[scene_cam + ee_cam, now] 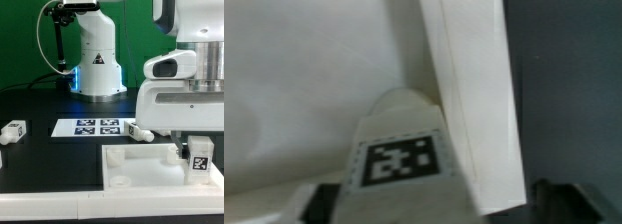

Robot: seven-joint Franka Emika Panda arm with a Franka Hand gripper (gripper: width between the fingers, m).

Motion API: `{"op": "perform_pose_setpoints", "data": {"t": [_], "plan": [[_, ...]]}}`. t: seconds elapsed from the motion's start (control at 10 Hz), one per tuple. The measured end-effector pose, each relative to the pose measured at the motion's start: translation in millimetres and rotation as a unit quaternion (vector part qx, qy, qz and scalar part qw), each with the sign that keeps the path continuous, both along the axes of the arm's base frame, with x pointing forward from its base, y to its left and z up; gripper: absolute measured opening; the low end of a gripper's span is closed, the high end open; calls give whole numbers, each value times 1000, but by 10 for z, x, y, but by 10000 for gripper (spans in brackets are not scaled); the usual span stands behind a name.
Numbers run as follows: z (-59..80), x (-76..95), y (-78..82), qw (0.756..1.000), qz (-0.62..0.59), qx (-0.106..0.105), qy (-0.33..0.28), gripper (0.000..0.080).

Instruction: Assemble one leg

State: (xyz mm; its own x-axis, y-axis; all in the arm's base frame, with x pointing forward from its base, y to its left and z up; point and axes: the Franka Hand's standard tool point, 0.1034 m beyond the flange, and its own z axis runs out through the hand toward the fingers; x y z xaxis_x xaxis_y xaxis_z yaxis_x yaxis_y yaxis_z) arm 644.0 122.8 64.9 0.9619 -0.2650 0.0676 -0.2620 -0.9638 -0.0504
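Note:
My gripper (199, 146) hangs at the exterior view's right, over the right corner of the large flat white panel (140, 172). It is closing on a leg (201, 161), a small white block with a black-and-white tag, standing upright and low at that corner. In the wrist view the leg (402, 158) sits between my gripper's (438, 208) dark fingers (320, 205). It lies against the panel's raised rim (470, 90). Three more legs lie on the table, one at the far left (12, 131), one beside the marker board (138, 131) and one partly hidden behind my gripper.
The marker board (95, 127) lies flat behind the panel. The robot's white base (97, 60) stands at the back with a black cable. Dark table (571, 60) shows past the panel's rim.

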Motion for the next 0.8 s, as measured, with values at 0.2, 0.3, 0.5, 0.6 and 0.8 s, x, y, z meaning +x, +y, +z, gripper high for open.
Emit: {"op": "perform_pose_setpoints", "data": {"t": [0.2, 0.3, 0.5, 0.6, 0.8], "plan": [[-8, -7, -66, 997, -72, 2, 5, 285], [-7, -8, -69, 991, -134, 6, 7, 285], [-10, -11, -77, 970, -244, 16, 14, 285], [-12, -18, -101, 948, -317, 23, 24, 285], [-13, -2, -113, 876, -477, 58, 50, 285]]}}
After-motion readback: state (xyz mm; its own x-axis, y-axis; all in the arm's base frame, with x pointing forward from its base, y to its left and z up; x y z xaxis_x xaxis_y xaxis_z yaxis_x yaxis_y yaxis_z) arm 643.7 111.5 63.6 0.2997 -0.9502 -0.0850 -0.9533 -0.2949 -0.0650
